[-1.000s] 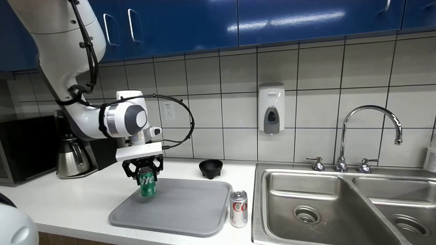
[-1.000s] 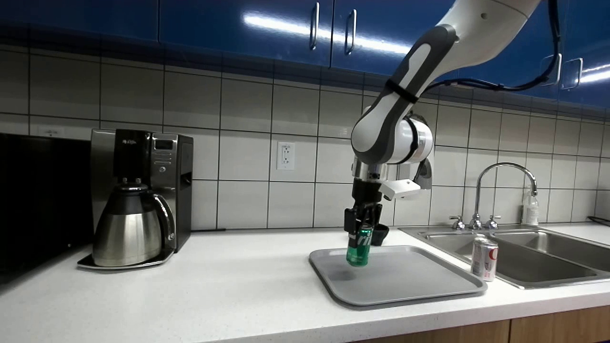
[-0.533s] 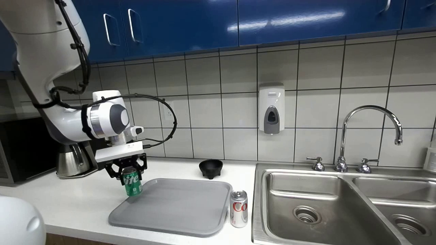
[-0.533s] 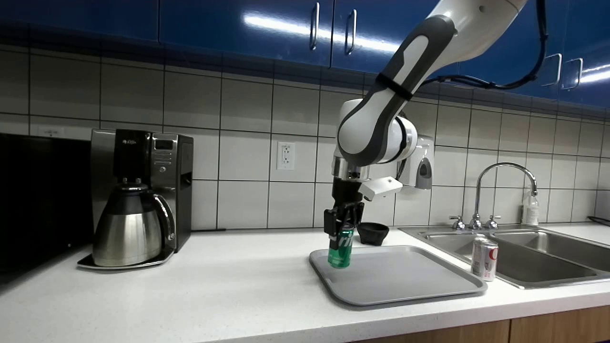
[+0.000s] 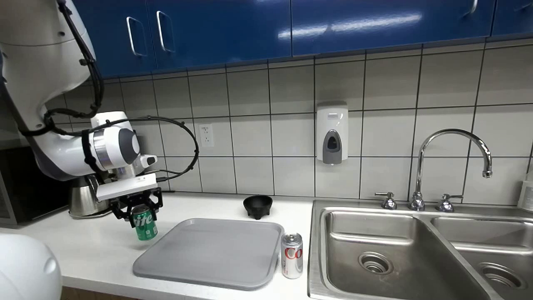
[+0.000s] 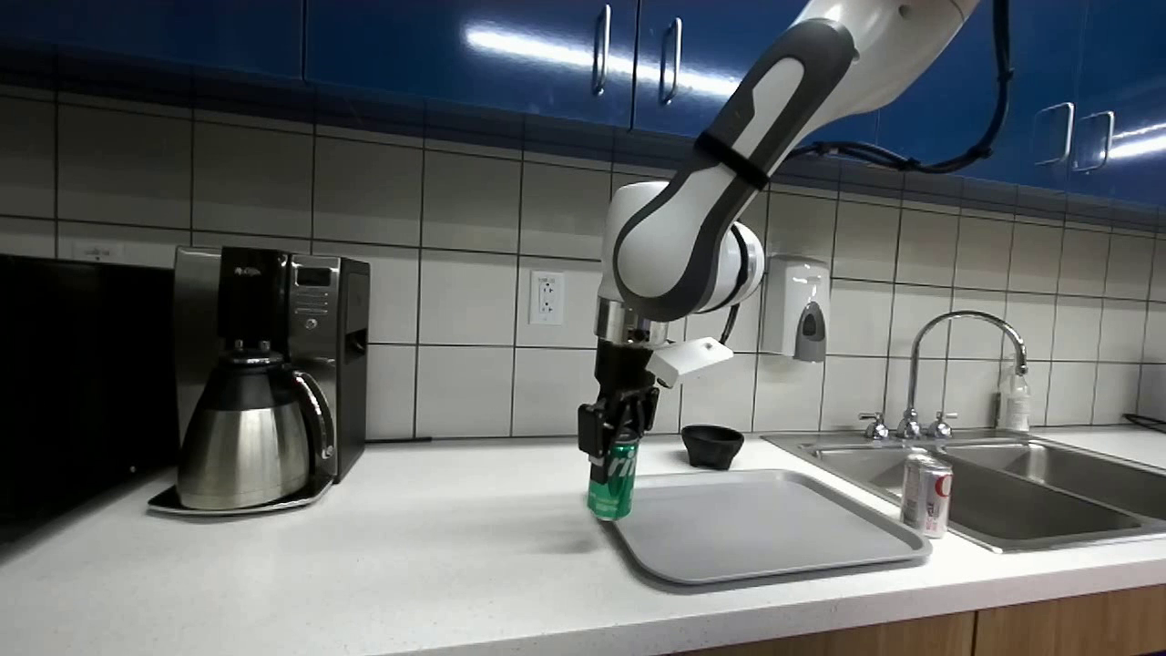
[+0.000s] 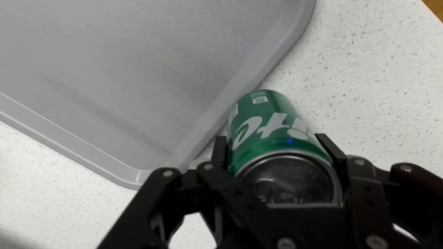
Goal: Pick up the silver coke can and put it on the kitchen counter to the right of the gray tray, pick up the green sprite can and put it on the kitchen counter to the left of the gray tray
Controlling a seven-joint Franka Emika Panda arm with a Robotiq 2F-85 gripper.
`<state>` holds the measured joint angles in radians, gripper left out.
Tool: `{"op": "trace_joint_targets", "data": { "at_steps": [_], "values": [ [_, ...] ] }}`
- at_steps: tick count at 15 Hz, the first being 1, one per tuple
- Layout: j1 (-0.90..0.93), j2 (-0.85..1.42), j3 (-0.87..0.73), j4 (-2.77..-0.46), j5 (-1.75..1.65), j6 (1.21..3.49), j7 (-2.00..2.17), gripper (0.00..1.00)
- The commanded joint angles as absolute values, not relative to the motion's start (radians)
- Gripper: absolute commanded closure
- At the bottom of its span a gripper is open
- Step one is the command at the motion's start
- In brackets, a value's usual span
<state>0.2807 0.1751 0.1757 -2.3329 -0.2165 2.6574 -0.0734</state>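
The gripper (image 5: 143,217) pinches the green can (image 5: 145,228) between its jaws. The can leans a little and hangs over the counter (image 6: 410,565), just past the left edge of the tray (image 5: 216,254) in an exterior view. The silver can (image 5: 292,256) stands up straight on the counter by the tray's right edge, near the front corner. It is next to the sink (image 5: 316,250). A black bowl (image 5: 257,205) sits behind the tray's back edge.

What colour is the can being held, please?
The can is green with white lettering, clearest in the wrist view.
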Motion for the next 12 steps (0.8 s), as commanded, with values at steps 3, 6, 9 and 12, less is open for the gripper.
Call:
{"op": "trace_joint_targets", "data": {
  "at_steps": [3, 6, 9, 12],
  "values": [
    [0.317, 0.238, 0.187, -2.255, -0.282, 2.632, -0.016, 0.61],
    [0.339, 0.275, 0.184, -2.225, -0.296, 2.625, -0.008, 0.61],
    [0.354, 0.305, 0.181, -2.203, -0.304, 2.62, -0.006, 0.61],
    [0.364, 0.327, 0.179, -2.186, -0.301, 2.619, -0.007, 0.61]
  ]
}}
